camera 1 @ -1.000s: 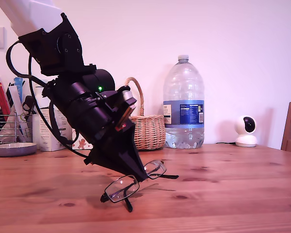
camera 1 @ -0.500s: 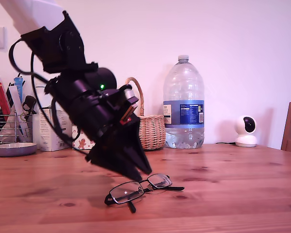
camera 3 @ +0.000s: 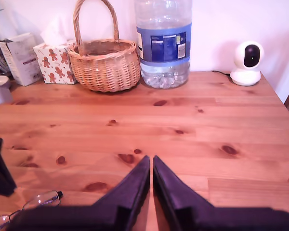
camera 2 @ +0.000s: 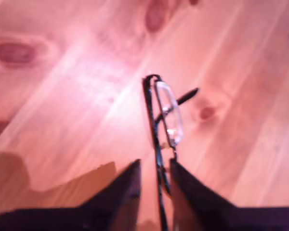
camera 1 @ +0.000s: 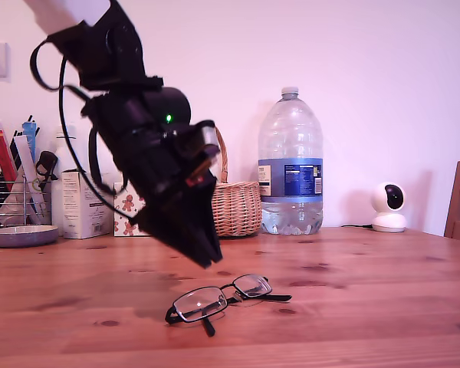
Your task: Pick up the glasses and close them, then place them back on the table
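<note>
The glasses lie on the table in front of the basket, long axis running roughly along its front, lenses facing away from it. They look light, thin and fragile, so I'd pinch the bridge, never a lens. My first gripper hovers just above, fingers slightly parted, empty. My second gripper is pinched together, empty too.
</note>
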`<action>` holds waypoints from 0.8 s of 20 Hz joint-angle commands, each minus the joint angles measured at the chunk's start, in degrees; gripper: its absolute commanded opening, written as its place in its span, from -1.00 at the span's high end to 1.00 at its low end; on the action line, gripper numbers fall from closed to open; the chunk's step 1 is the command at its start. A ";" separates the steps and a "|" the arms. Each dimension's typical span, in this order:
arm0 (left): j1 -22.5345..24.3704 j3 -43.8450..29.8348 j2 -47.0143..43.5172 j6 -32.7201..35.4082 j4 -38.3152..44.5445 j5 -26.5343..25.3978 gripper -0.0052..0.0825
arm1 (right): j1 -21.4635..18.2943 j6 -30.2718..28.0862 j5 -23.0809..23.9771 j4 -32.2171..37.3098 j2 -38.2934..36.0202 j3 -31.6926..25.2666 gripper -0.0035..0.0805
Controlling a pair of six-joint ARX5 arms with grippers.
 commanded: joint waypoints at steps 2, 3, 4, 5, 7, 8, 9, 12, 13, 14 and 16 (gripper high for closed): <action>0.07 1.49 -2.93 0.26 -0.66 -2.12 0.93 | -0.17 0.13 0.85 -0.61 0.24 -0.37 0.94; 0.07 1.49 -4.28 0.28 -0.52 -5.31 0.93 | -0.26 -0.07 0.85 -0.81 0.24 -0.37 0.94; 0.07 1.49 -5.62 0.46 0.00 -9.11 0.93 | -0.48 -0.55 1.68 -1.01 0.24 -0.37 0.94; 0.07 1.49 -6.95 0.87 0.92 -12.59 0.93 | -1.05 -1.51 2.14 -1.16 0.24 -0.37 0.94; 0.55 1.49 -9.53 1.33 1.68 -17.31 0.93 | -3.26 -2.08 2.10 -1.40 0.24 -0.39 0.94; 1.31 1.46 -10.58 1.33 1.55 -17.77 0.93 | -4.57 -2.47 1.97 -1.81 0.22 -0.39 0.94; 2.16 1.44 -11.56 1.33 1.29 -17.86 0.93 | -6.21 -2.54 1.31 -1.86 0.22 -0.39 0.94; 4.83 1.05 -14.38 1.33 1.07 -18.88 0.93 | -10.58 -2.97 -1.88 -1.84 0.17 -0.39 0.94; 5.75 0.98 -15.34 1.33 0.98 -19.30 0.93 | -12.13 -2.97 -2.86 -1.86 0.17 -0.39 0.94; 6.73 0.96 -16.37 1.33 0.92 -19.65 0.93 | -13.55 -2.95 -3.21 -1.84 0.17 -0.39 0.94; 8.39 0.96 -18.91 1.31 1.07 -20.52 0.93 | -16.55 -2.97 -4.42 -1.84 0.17 -0.42 0.94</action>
